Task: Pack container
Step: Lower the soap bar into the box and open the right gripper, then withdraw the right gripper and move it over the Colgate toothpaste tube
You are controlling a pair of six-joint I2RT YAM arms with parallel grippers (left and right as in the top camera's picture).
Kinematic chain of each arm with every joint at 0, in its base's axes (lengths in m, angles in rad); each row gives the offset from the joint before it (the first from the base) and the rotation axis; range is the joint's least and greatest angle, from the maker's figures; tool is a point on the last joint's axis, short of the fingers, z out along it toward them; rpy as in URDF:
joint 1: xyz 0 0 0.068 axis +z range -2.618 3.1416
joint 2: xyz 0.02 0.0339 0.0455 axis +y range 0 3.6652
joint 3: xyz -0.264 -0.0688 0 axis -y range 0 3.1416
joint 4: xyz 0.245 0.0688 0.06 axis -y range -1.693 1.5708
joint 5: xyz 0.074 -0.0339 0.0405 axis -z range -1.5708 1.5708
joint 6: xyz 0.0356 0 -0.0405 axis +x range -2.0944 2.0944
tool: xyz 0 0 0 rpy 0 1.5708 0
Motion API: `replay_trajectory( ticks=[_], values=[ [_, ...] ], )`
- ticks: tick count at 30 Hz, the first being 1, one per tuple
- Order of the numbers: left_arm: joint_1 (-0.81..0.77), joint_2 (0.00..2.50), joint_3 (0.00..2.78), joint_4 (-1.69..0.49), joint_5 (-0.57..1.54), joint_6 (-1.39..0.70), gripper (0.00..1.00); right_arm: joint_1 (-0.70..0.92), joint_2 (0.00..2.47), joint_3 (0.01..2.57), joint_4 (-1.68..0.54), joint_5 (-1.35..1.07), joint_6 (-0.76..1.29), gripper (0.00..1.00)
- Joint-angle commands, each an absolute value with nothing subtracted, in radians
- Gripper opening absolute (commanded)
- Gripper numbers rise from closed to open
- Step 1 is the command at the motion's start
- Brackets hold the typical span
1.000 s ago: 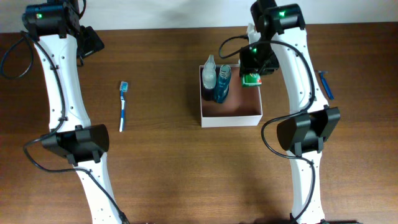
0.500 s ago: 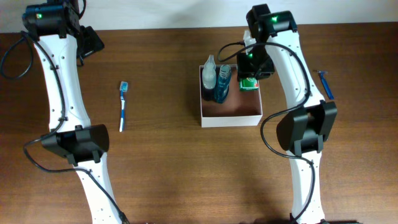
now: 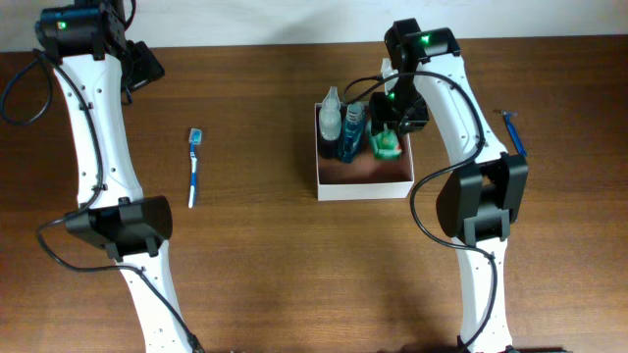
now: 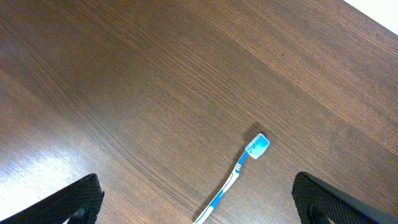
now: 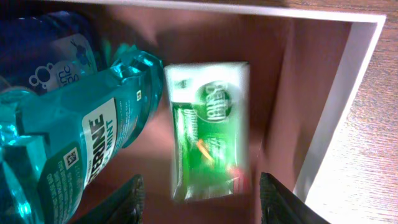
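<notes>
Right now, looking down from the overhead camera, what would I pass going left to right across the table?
A toothbrush → the container, holding a greyish bottle, a teal bottle, then a green packet → a razor.

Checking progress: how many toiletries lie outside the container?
2: a toothbrush left of the container, and what looks like a blue razor right of it. The right arm may hide more.

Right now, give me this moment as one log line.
right pincer: open over box | green packet: inside, beside mouthwash bottle | left pincer: open above toothbrush
</notes>
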State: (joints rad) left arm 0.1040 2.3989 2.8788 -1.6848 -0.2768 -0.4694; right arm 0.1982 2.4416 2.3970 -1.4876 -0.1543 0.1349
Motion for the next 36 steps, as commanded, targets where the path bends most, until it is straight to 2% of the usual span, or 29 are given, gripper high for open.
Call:
replay_trajectory(
  ticks=[1,9,10,17,20,24,25,31,36],
  values=[
    [0.106,2.374,2.876,-1.687,-0.274,-0.481,1.0,0.209,2.428,2.386,-1.483,-0.146,0.14,0.55],
    [0.105,2.374,2.876,-1.687,-0.274,-0.481,0.99,0.207,2.428,2.392,-1.48,-0.145,0.14,0.56],
    [0.106,2.374,2.876,-1.687,-0.274,-0.481,0.99,0.205,2.428,2.398,-1.48,-0.146,0.14,0.59],
    [0.106,2.374,2.876,-1.687,-0.274,-0.481,0.99,0.175,2.407,2.521,-1.515,-0.146,0.14,0.62],
    [0.106,2.374,2.876,-1.687,-0.274,-0.481,0.99,0.14,2.387,2.626,-1.563,-0.145,0.139,0.7],
    [0.106,2.374,2.876,-1.687,-0.274,-0.481,0.99,0.051,2.377,2.798,-1.663,-0.145,0.138,0.91],
    [0.106,2.374,2.876,-1.687,-0.274,-0.481,0.99,0.023,2.377,2.837,-1.695,-0.144,0.136,0.99],
    [0.106,2.374,2.876,-1.687,-0.274,-0.481,1.0,-0.136,2.329,2.869,-1.699,-0.174,0.13,0.99],
    [0.106,2.374,2.876,-1.687,-0.274,-0.481,0.99,-0.228,2.217,2.763,-1.699,-0.2,0.007,0.99]
  ],
)
